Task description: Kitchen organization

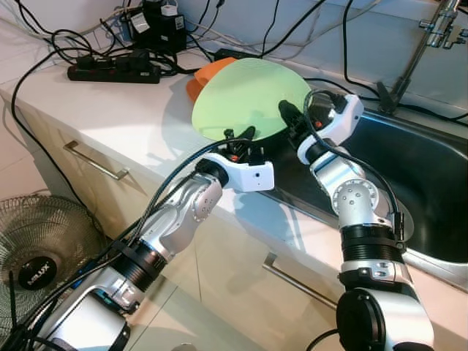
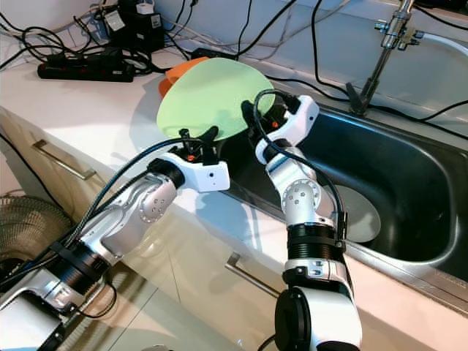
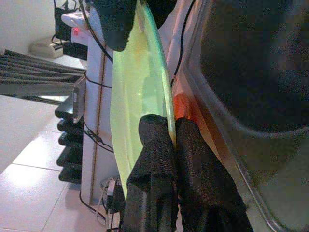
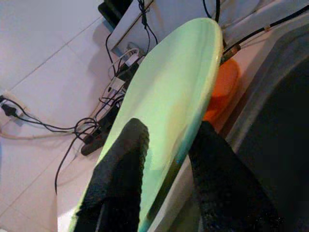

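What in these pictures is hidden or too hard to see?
- Orange plate: mostly covered by the green plate in the eye views.
- Sink floor: cut off by the right arm in the left eye view.
- Tap: its top runs off the frame edge.
- Right pincer: whether its fingers touch the green plate is unclear.
- Left pincer is pinching the rim.

I am standing over a pale white kitchen countertop (image 1: 110, 124) with a dark stainless steel sink basin (image 1: 431, 183) sunk into it. A black power strip (image 1: 113, 72) with tangled black cables (image 1: 51, 44) is lying on it, and an orange plastic dish (image 1: 205, 77) is sitting just beside the basin.
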Available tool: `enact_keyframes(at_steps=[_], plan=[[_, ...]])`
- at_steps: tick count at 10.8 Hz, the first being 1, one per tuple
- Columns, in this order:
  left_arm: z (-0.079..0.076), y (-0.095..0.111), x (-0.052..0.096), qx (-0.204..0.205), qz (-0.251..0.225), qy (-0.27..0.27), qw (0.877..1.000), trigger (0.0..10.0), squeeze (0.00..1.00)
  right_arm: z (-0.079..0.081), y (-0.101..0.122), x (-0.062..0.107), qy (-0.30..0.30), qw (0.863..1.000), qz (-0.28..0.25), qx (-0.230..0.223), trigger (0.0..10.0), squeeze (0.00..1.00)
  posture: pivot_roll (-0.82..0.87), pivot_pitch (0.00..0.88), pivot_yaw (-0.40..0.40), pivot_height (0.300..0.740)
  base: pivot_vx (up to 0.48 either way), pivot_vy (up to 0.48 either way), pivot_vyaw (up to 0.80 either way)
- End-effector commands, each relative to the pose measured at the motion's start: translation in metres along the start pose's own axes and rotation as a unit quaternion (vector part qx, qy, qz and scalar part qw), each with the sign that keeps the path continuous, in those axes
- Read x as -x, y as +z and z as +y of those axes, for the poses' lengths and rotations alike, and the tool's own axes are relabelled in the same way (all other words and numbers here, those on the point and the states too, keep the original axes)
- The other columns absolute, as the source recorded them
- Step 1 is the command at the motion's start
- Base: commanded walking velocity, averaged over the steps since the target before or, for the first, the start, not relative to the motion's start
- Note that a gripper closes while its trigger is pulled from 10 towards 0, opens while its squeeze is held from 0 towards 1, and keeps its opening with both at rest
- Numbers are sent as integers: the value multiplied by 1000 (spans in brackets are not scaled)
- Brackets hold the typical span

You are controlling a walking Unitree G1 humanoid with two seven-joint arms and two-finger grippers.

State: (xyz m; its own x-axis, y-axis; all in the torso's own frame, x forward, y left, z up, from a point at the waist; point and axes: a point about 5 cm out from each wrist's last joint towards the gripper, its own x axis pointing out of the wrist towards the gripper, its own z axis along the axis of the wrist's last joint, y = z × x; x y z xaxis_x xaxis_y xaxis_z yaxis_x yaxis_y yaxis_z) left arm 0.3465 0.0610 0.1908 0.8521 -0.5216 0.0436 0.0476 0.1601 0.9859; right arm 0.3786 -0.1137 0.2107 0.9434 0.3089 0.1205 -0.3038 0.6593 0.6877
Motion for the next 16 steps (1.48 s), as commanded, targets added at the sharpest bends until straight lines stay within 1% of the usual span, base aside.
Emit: enact_keyframes(at_steps=[1, 5, 6, 7, 9, 12, 13, 14, 16], plan=[[6, 10, 0, -10, -26, 12, 1000, 10000, 0, 4, 1, -1, 7, 1000, 1, -11, 0, 0, 236, 22, -28, 740, 0, 0, 0], [6, 11, -1, -21, -31, 13, 999, 10000, 0, 3, 1, 0, 8, 1000, -1, -25, 0, 0, 233, 23, -25, 740, 0, 0, 0], [6, 11, -1, -21, -31, 12, 999, 10000, 627, 3, 1, -1, 8, 1000, -1, -27, 0, 0, 233, 22, -26, 740, 0, 0, 0], [6, 11, -1, -20, -32, 10, 999, 10000, 1000, 4, 0, -1, 7, 999, -2, -31, 0, 0, 234, 23, -25, 740, 0, 0, 0], [4, 11, -1, -17, -34, 6, 999, 10000, 1000, 1, 5, -1, -5, 999, -22, -44, 0, 0, 235, 19, -25, 740, 0, 0, 0], [5, 12, -1, -16, -37, 8, 999, 10000, 1000, -7, 24, 1, -25, 991, -90, -92, 0, 0, 236, 14, -25, 740, 0, 0, 0], [5, 11, -1, -15, -36, 11, 999, 10000, 1000, -12, 34, 3, -34, 986, -121, -112, 0, 0, 238, 12, -25, 740, 0, 0, 0], [5, 11, -1, -13, -35, 12, 999, 10000, 0, -17, 40, 5, -47, 981, -141, -122, 0, 0, 239, 11, -25, 740, 0, 0, 0], [5, 12, 0, -8, -35, 16, 999, 10000, 0, -26, 50, 11, -62, 971, -182, -144, 0, 0, 236, 15, -24, 740, 0, 0, 0]])
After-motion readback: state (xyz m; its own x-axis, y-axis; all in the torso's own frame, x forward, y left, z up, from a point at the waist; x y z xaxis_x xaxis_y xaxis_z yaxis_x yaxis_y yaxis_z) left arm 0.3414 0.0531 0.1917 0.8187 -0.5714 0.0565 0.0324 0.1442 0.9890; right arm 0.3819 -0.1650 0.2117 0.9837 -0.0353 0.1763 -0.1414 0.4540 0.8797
